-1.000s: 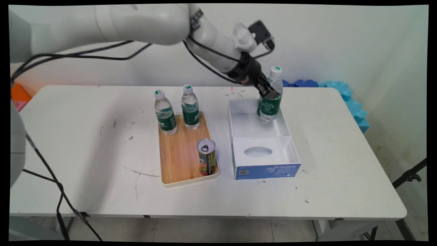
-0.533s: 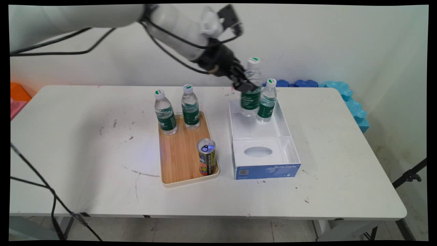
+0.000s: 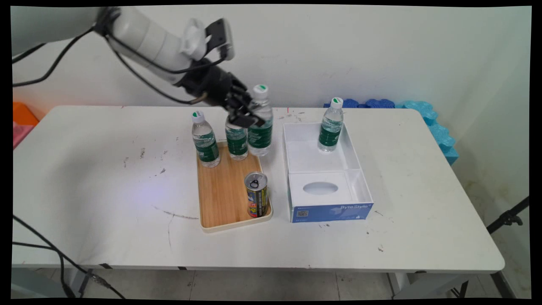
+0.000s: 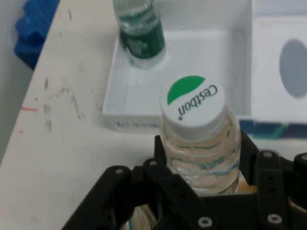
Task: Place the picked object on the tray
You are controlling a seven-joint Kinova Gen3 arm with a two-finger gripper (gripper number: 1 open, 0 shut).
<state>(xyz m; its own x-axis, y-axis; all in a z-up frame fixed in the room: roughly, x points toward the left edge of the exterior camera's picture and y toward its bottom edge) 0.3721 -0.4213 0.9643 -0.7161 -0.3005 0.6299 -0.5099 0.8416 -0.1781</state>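
The held bottle [image 3: 260, 123], clear with a green label and a white cap marked with green, hangs upright in the air over the far right corner of the tray [image 3: 220, 199], its base just above the tray's rim. The claw [image 3: 244, 114] grips it below the neck, fingers [image 4: 168, 187] pressed against both sides of the clear shoulder, as the hand view shows. Just to its left, two like bottles stand at the far end of the tray: the middle bottle [image 3: 236, 142], partly hidden behind the claw, and the left bottle [image 3: 205, 140] at the tray's far left corner. A can [image 3: 256, 195] with a pull-tab top stands upright at the tray's near right corner. To the right of the tray lies an open white box [image 3: 313, 159] with a blue front; a fourth bottle [image 3: 331, 125] stands upright in its far right corner, well apart from the held one. The near part of the box carries a white panel with an oval hole [image 3: 320, 188]. All rests on the white surface [image 3: 106, 190], and blue foam pieces [image 3: 423, 112] lie along its far right edge.
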